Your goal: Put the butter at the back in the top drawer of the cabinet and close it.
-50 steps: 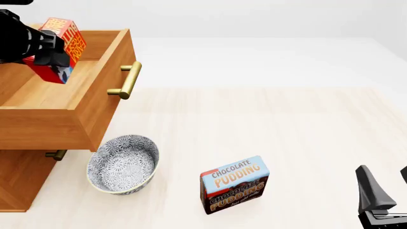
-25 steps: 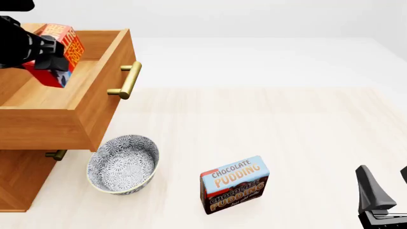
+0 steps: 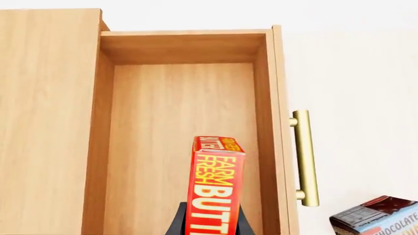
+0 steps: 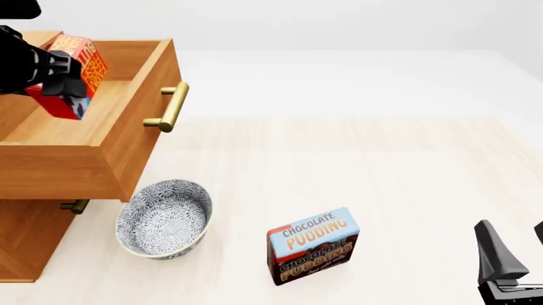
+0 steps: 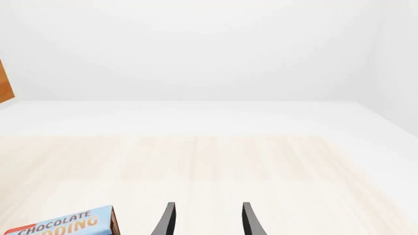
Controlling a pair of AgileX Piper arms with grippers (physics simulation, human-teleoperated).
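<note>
In the left wrist view, the left gripper (image 3: pixel 210 226) has its jaws clenched on the butter (image 3: pixel 216 191), which stands on edge above the bare floor of the top drawer (image 3: pixel 176 122). The drawer is pulled fully out of the cabinet (image 3: pixel 49 122), its brass handle (image 3: pixel 304 156) on the outer front; there is free floor ahead of the box up to the far wall, and wooden side walls stand close on either side of it. In the front view, the butter (image 4: pixel 70 76) has travelled over the last second from near the drawer's front toward the cabinet side and sunk a little lower between the walls, so the carry is still going on and, by the look of it, the butter is yet to be lowered further before the release; closing the drawer is not yet begun. The drawer's front panel overhangs a patterned bowl (image 4: pixel 163 218) on the counter (image 4: pixel 357 165), and the chocolate pudding box (image 4: pixel 312 244) stands well apart from the drawer's travel, so nothing seems to block the push shut. In the right wrist view, the right gripper (image 5: pixel 205 220) hangs with its jaws spread and holding nothing above open counter, the pudding box just beside it.
</note>
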